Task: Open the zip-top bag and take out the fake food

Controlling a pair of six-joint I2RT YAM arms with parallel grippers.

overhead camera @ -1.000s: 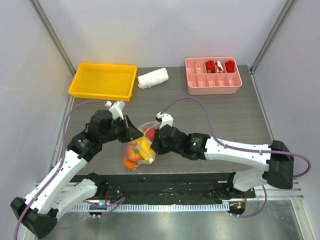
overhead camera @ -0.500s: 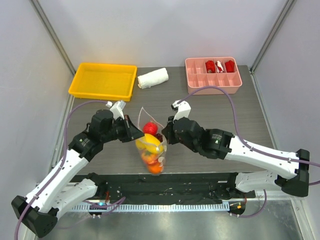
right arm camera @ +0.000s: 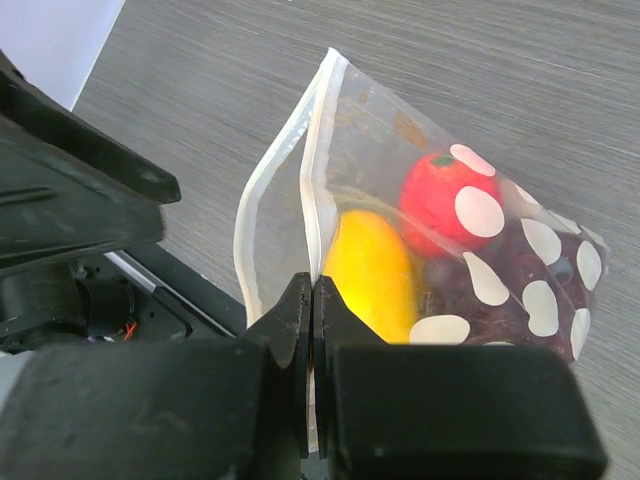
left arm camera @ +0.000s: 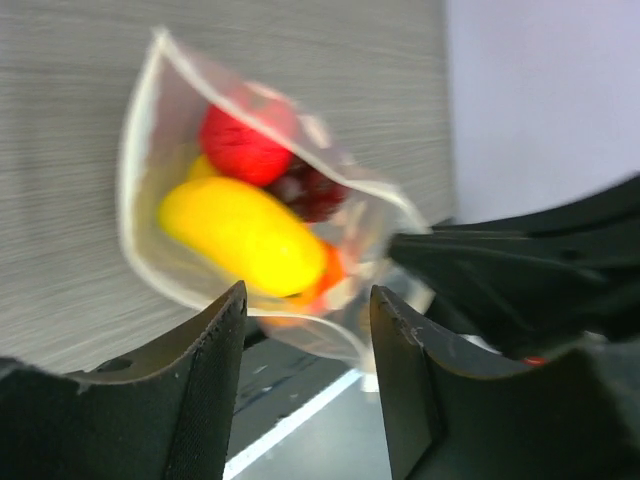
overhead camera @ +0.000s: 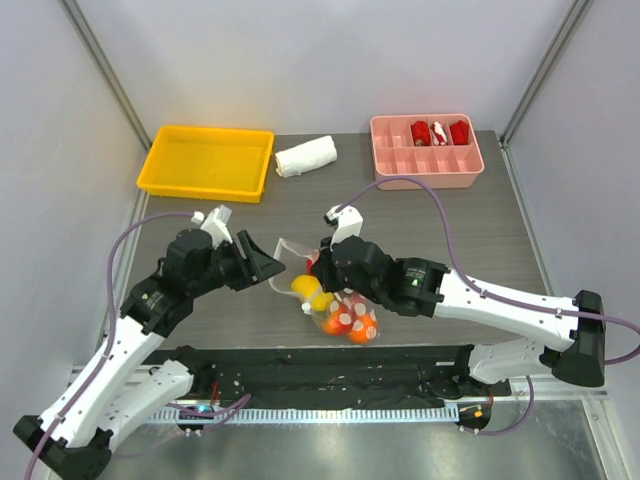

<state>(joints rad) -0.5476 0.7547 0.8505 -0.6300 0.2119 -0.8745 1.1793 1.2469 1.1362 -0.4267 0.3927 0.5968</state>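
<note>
Presently, the findings stand as follows:

- The right tool [right arm camera: 312, 300] is closed to a hairline. It pinches a pale strip along the rim of the zip-top bag [right arm camera: 400, 150].
- In the right wrist view, a second pale strip bows away from the pinched one on the left. The two meet again at the far corner of the bag.
- The left tool [left arm camera: 308, 300] stands wide, its two fingers well apart. In its own view the bag lies beyond the fingertips. Whether either finger touches the plastic cannot be told.
- The bag sits at the near middle of the table [overhead camera: 500, 230], between the two tools. The left tool is on its left and the right tool at its far right side.
- Whether the bag's near end rests on the table or hangs above it cannot be told.
- All the fake food [overhead camera: 330, 305] on view is inside the bag.
- A yellow piece [overhead camera: 305, 288] lies toward the left side. A red one [right arm camera: 445, 205] and the purple grape bunch [right arm camera: 510, 265] lie beside it.
- The orange ones [overhead camera: 350, 322] are bunched at the near right end.
- A yellow tray [overhead camera: 205, 160] stands at the far left of the table, and a rolled white cloth [overhead camera: 305, 157] lies just right of it.
- A pink divided tray [overhead camera: 427, 168] stands at the far right, with red items [overhead camera: 438, 132] in its far compartments.
</note>
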